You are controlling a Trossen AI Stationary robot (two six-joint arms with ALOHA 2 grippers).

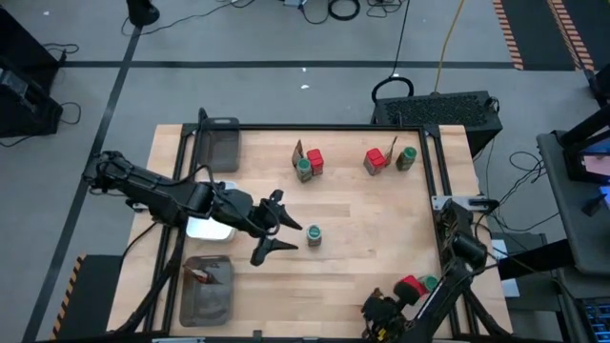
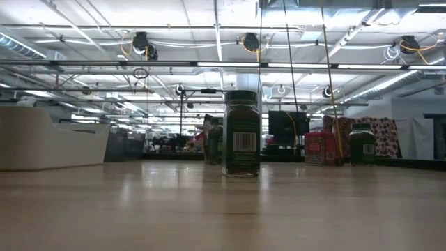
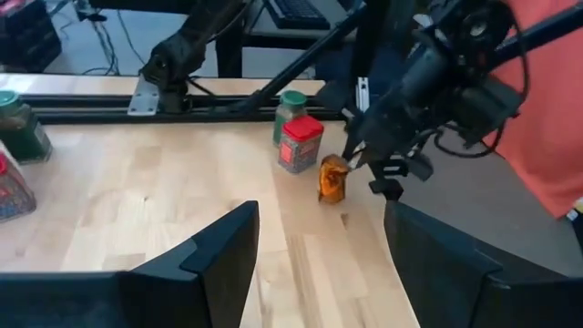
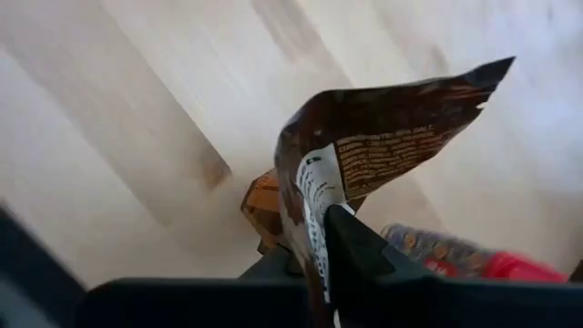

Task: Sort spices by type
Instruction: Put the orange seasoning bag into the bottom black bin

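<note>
My right gripper (image 3: pixel 353 162), at the table's near right corner, is shut on a brown-orange sachet (image 3: pixel 333 178). Just beyond it stand a red box (image 3: pixel 300 144) and a green-lidded jar (image 3: pixel 290 105). My left gripper (image 1: pixel 289 235) hovers open at mid-table with nothing between its fingers; a lone jar (image 1: pixel 314 235) stands upright on the wood just to its right. Toward the far edge stand two mixed groups: a sachet, jar and red box (image 1: pixel 307 164), and a red box (image 1: pixel 375 160) with a sachet and a jar (image 1: pixel 407 157). My right gripper pinches the sachet between its two fingers, on the flat side with the white label (image 4: pixel 319 196). The fingers slant down from above. The sachet stands upright below them, one pointed corner (image 4: pixel 496 68) sticking out; whether its bottom (image 3: pixel 332 197) rests on the table, I cannot tell.
A grey mesh tray (image 1: pixel 222 143) sits at the far left and another (image 1: pixel 207 286) at the near left, something red lying in it. A white dish (image 1: pixel 210 227) lies under my left arm. A black frame rail (image 1: pixel 434 162) borders the table's right edge.
</note>
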